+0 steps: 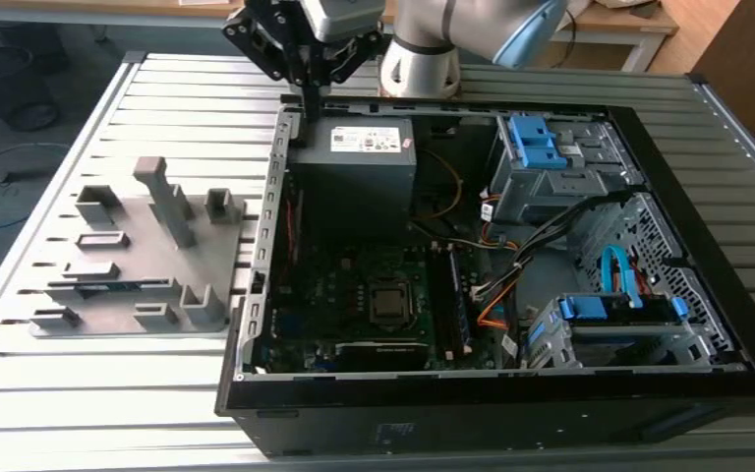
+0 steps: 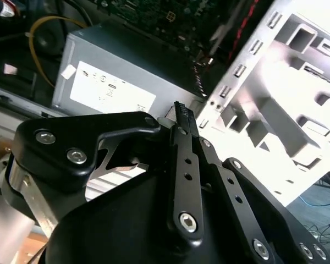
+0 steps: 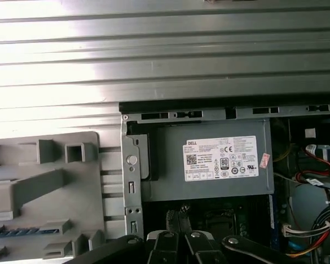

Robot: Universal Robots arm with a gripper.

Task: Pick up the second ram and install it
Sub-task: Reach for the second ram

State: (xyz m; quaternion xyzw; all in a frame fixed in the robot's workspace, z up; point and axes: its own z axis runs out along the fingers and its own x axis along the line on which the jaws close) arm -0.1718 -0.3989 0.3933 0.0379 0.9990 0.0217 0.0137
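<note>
black gripper (image 1: pixel 308 110) hangs above the far corner of the open computer case (image 1: pixel 483 388), just over the grey power supply (image 1: pixel 358 162). its fingers (image 2: pixel 181 143) are pressed together up to the tips in both wrist views and nothing is caught between them, so it carries nothing

the second ram (image 1: pixel 105 286) lies in the grey holder block (image 1: pixel 154 251), which stands on the slatted metal table (image 1: pixel 36 413) just beside the case, at the exterior view's left of it. in the first wrist view the ram shows as a thin blue strip (image 3: pixel 14 232) lying low in one slot of the holder, well apart from the closed tips of the gripper (image 3: pixel 179 212), which point at the edge of the power supply and not at the holder

as i judge it, almost all of the task is left. the ram is not yet picked up, because it rests in its slot and the gripper is neither near it nor open to take it. the installing is also not done. inside the case the motherboard (image 1: pixel 351 285) lies open to reach, with the processor socket (image 1: pixel 388 303) in the middle and the long dark memory slots (image 1: pixel 454 295) just beside it, at the exterior view's right. whether one stick already sits in these slots i cannot tell
</note>
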